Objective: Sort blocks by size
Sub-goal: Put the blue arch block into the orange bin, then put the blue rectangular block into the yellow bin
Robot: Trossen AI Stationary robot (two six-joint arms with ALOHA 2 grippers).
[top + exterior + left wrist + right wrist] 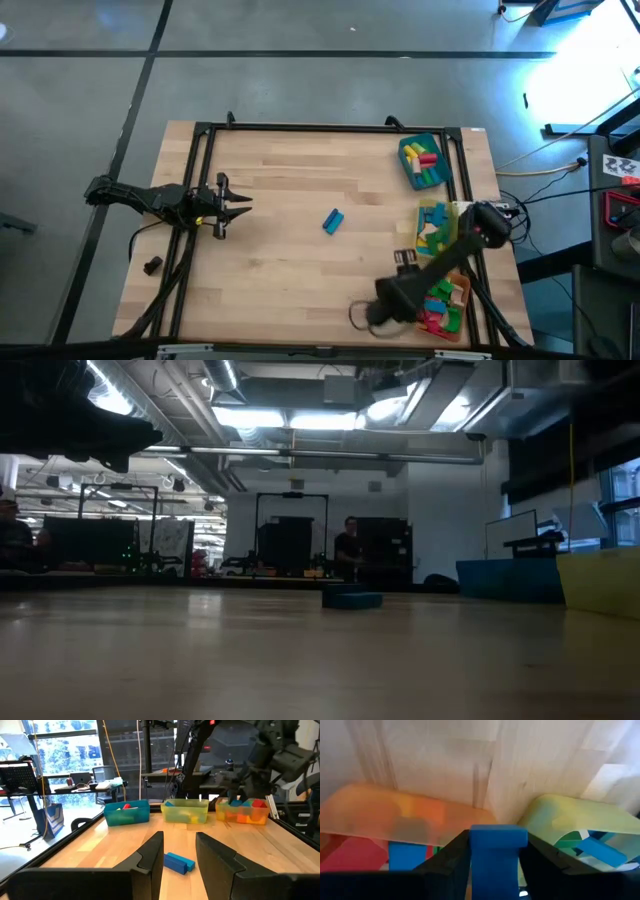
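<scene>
My left gripper (243,207) hovers at the table's (300,290) left side, fingers (150,852) parted with nothing between them, aimed at the two blue blocks (333,221) lying side by side mid-table, well apart from the trays. At the right edge sit the teal tray (421,160), yellow tray (436,226) and orange tray (448,302), all holding mixed coloured blocks. My right gripper (498,857) hangs over the orange tray by its border with the yellow one, fingers clamped on a blue piece (498,855).
</scene>
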